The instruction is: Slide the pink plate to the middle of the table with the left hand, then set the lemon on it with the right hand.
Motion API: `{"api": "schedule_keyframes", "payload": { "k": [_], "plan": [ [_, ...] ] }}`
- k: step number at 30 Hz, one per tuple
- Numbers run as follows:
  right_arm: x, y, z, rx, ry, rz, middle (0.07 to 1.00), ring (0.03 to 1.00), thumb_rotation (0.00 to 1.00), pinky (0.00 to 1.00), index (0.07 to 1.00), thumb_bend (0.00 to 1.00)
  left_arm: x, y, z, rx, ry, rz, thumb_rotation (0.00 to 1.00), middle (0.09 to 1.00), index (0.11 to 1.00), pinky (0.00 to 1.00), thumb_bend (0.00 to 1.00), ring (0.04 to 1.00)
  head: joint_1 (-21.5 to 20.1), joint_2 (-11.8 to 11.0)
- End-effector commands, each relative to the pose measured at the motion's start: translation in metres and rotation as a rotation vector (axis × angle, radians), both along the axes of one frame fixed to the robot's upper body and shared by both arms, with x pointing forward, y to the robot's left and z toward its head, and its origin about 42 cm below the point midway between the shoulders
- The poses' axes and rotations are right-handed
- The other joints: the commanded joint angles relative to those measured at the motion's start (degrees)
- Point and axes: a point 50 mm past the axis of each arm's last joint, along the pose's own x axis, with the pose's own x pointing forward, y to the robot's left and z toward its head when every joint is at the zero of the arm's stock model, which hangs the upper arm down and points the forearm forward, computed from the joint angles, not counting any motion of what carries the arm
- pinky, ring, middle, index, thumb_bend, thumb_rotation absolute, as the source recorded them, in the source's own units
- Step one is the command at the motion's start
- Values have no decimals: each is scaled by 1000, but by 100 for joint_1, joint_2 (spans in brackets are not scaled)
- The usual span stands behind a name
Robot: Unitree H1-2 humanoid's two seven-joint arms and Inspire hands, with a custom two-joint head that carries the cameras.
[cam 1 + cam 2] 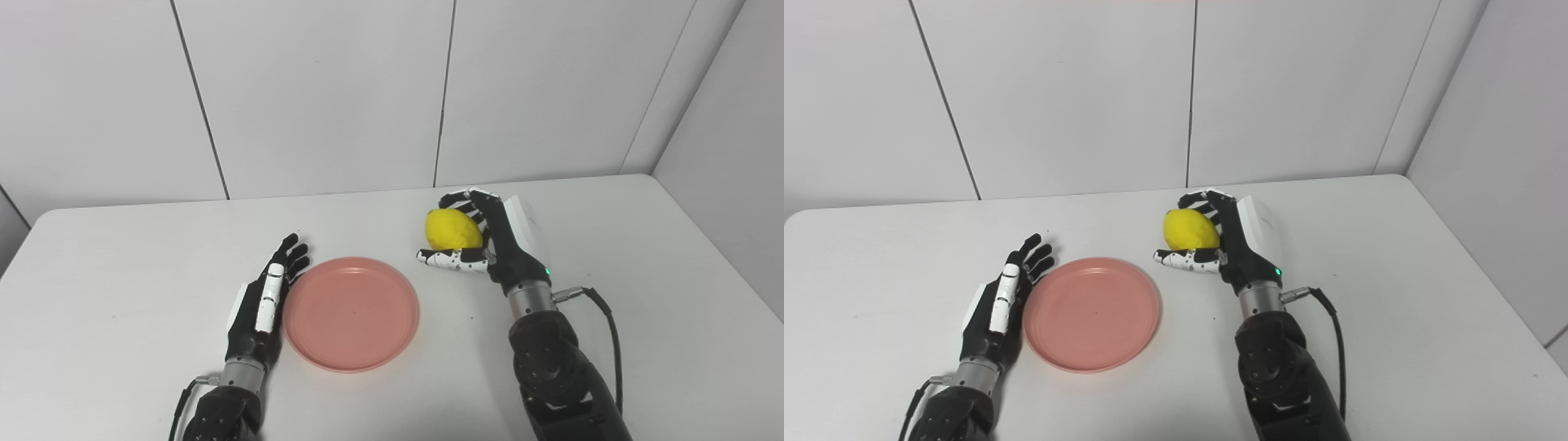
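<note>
robot test lab, bare white table (122,294), plain white panelled walls (318,92), humanoid arms at the bench

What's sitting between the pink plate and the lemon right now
Nothing: only bare white table separates the pink plate from the lemon, which the right hand grips. Both eye views show it.

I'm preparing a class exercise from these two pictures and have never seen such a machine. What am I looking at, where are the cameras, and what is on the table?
It is a humanoid robot at a white table. Both pictures come from two cameras side by side on its head, so they show one scene. The left hand lies open, fingers straight, against the edge of an empty pink plate. The right hand has its fingers curled around a yellow lemon, to the right of the plate and farther back.
</note>
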Motion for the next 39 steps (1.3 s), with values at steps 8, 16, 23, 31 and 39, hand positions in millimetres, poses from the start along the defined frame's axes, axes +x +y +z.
{"api": "schedule_keyframes", "payload": {
  "k": [8, 16, 23, 31, 39],
  "plan": [
    [6, 50, 20, -26, -67, 203, 482, 443, 0, 147, 571, 528, 5, -9, 15, 33, -73, 27, 1000, 914, 907, 886, 488, 911, 134, 13],
    [8, 78, 17, -59, -45, 306, 478, 443, 0, 145, 576, 528, 5, -14, 14, 47, -87, 44, 1000, 912, 901, 877, 479, 905, 342, 28],
    [10, 92, 8, -111, 5, 369, 485, 401, 0, 127, 576, 525, 5, -21, 15, 76, -91, 66, 1000, 907, 895, 881, 481, 904, 570, 57],
    [12, 98, -12, -199, -9, 374, 493, 384, 0, 137, 593, 523, 5, -25, 15, 128, -96, 93, 1000, 910, 900, 906, 494, 918, 647, 47],
    [14, 94, -33, -255, -30, 344, 486, 419, 0, 158, 605, 525, 5, -24, 15, 61, -81, 93, 1000, 920, 913, 908, 490, 924, 658, 54]
  ]
}}
